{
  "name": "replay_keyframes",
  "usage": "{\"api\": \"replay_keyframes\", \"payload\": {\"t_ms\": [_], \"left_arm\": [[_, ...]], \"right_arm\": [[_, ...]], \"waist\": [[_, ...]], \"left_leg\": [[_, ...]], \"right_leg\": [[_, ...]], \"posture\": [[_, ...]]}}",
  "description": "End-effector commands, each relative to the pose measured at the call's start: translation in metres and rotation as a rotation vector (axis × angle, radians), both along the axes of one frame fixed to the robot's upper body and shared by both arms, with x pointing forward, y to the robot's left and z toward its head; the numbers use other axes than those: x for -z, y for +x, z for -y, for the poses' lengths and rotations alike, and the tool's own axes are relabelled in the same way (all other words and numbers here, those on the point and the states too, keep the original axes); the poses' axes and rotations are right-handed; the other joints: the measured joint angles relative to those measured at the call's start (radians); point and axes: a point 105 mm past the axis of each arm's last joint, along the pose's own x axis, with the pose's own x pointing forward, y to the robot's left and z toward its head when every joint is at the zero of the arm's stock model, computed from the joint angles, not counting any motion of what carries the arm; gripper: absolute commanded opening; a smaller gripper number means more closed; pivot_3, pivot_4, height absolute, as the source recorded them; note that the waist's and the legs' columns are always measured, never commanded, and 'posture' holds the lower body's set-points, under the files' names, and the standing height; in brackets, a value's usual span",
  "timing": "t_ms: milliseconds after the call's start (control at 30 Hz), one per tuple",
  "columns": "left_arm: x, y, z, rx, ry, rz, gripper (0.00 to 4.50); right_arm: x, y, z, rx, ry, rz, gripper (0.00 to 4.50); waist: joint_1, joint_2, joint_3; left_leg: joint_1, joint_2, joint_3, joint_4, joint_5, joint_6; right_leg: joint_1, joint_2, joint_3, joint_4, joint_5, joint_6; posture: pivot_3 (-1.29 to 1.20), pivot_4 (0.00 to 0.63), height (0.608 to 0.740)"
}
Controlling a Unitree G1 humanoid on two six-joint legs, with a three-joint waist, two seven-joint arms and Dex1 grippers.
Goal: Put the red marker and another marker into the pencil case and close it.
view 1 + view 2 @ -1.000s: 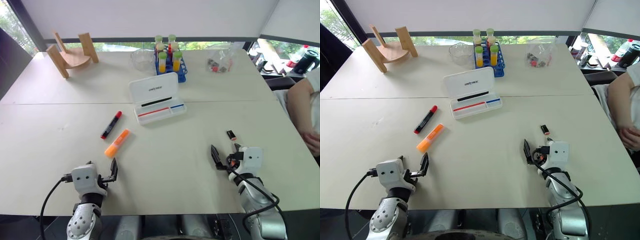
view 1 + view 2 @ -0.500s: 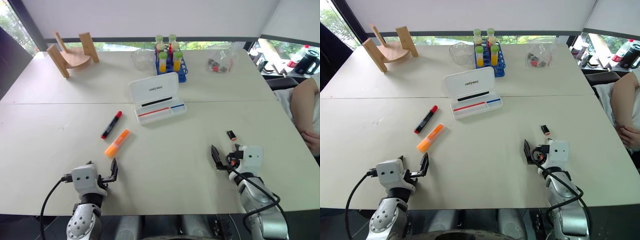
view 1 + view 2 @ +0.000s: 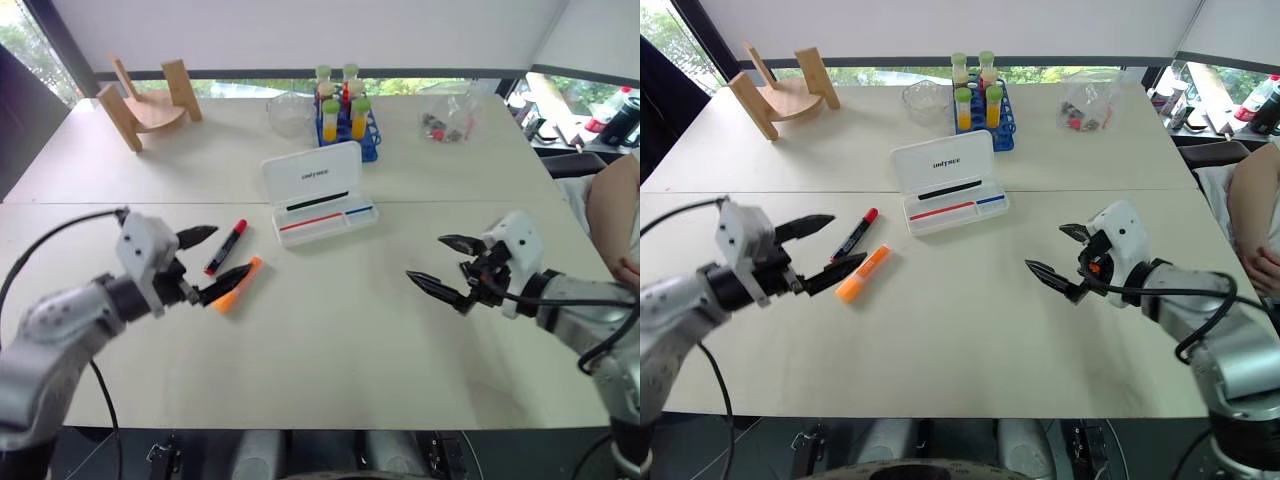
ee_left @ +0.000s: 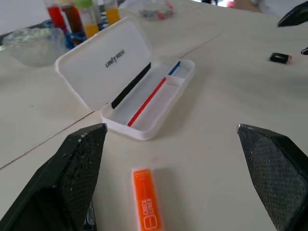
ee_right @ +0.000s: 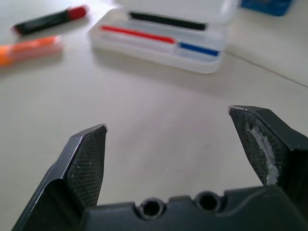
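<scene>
You have the table [image 3: 330, 330] in front of you, with the pencil case [image 3: 320, 195] lying open mid-table, lid up. Your left gripper [image 3: 212, 262] hangs with jaws spread wide, empty, beside the orange marker [image 3: 236, 285] and the red marker [image 3: 224, 247]. Your right gripper [image 3: 445, 265] is likewise spread wide and empty, well apart from them.

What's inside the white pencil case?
The open pencil case holds no pens, just a flat black strip, a thin red one and a short blue one in its tray. The raised lid hides whatever lies right behind it.
</scene>
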Motion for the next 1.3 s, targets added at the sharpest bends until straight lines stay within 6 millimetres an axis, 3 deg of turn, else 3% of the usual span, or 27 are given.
{"api": "replay_keyframes", "payload": {"t_ms": [33,233,400,533,733,967,1067,1300], "left_arm": [[0.012,0.022,0.016,0.196,0.072,-0.038,4.45],[0.026,0.070,0.053,0.390,0.157,-0.039,4.45],[0.051,0.085,0.072,0.481,0.265,-0.067,4.45],[0.061,0.099,0.077,0.450,0.310,-0.071,4.45],[0.067,0.115,0.091,0.399,0.291,-0.069,4.45],[0.067,0.123,0.090,0.356,0.295,-0.075,4.45],[0.070,0.124,0.089,0.345,0.299,-0.102,3.58],[0.075,0.119,0.092,0.378,0.306,-0.134,0.03]], "right_arm": [[-0.018,-0.002,-0.003,-0.131,-0.022,-0.011,4.50],[-0.035,0.002,-0.013,-0.229,-0.053,0.033,4.50],[-0.041,-0.001,-0.015,-0.225,-0.049,0.061,4.50],[-0.044,-0.004,-0.015,-0.207,-0.040,0.076,4.50],[-0.046,-0.006,-0.016,-0.192,-0.035,0.096,4.50],[-0.049,-0.003,-0.018,-0.182,-0.034,0.114,4.50],[-0.050,-0.001,-0.019,-0.179,-0.035,0.124,4.50],[-0.057,0.005,-0.021,-0.179,-0.033,0.146,4.50]], "waist": [[-0.001,0.000,0.001],[-0.001,-0.004,0.003],[-0.005,-0.004,0.004],[-0.001,-0.005,0.004],[0.001,-0.005,0.004],[-0.002,-0.005,0.005],[-0.001,-0.005,0.005],[0.000,-0.005,0.005]], "left_leg": [[0.000,0.000,0.000,0.001,0.000,0.000],[-0.004,0.000,0.001,0.002,0.000,0.000],[-0.009,0.000,0.002,0.002,0.000,0.000],[-0.022,0.000,0.000,0.016,0.000,0.000],[-0.019,-0.001,0.001,0.020,0.000,0.001],[-0.020,-0.001,0.000,0.019,0.000,0.001],[-0.020,-0.001,0.000,0.019,0.000,0.001],[-0.020,-0.001,0.000,0.020,0.000,0.001]], "right_leg": [[0.000,0.000,0.000,0.000,0.000,0.000],[-0.003,0.000,0.000,0.001,0.000,0.001],[-0.011,0.000,0.002,0.005,0.000,0.001],[-0.024,0.002,0.002,0.015,0.000,0.001],[-0.018,0.001,0.002,0.017,0.002,0.005],[-0.020,0.002,0.002,0.018,0.002,0.005],[-0.020,0.002,0.003,0.018,0.002,0.005],[-0.020,0.002,0.003,0.019,0.002,0.005]], "posture": [[0.00,0.150,0.740],[0.00,0.150,0.740],[0.00,0.150,0.740],[0.00,0.150,0.740],[0.00,0.150,0.740],[0.00,0.150,0.740],[0.00,0.150,0.740],[0.00,0.150,0.740]]}}
